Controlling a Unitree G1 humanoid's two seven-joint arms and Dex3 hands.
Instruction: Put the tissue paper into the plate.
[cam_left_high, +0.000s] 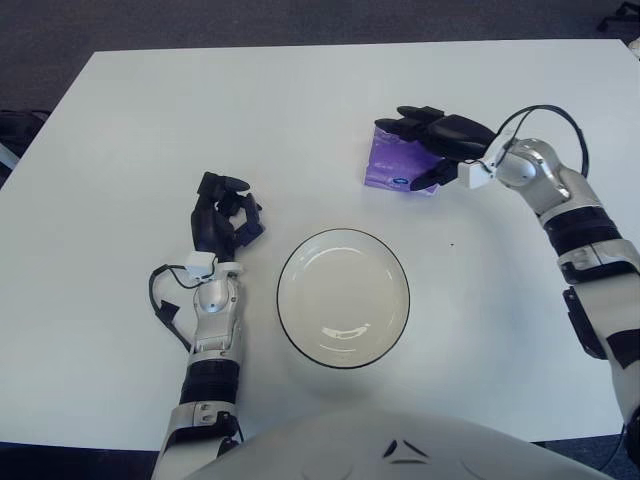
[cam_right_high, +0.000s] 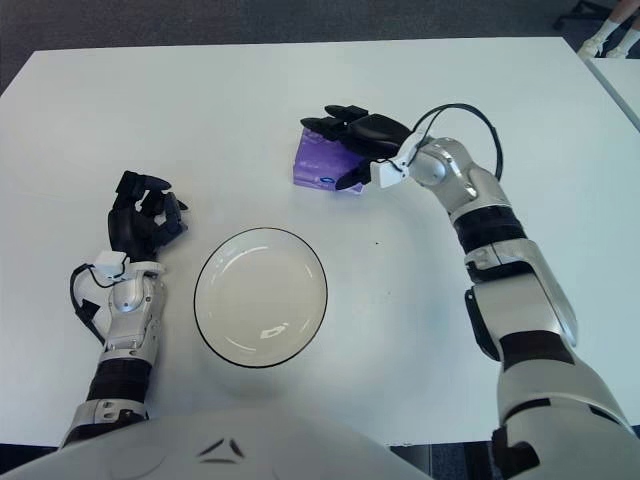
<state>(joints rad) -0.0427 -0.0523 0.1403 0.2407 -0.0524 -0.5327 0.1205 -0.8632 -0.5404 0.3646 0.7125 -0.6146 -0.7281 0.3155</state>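
Tissue paper under right hand

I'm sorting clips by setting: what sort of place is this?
Probably an office or lab test bench, not a kitchen: a bare white table on dark carpet, holding only a plate and a purple tissue pack, with chair casters at the edge.

White table; dark grey carpet floor beyond.

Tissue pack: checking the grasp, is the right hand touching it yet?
Cannot tell: both views show the right hand overlapping the tissue pack, contact unclear.
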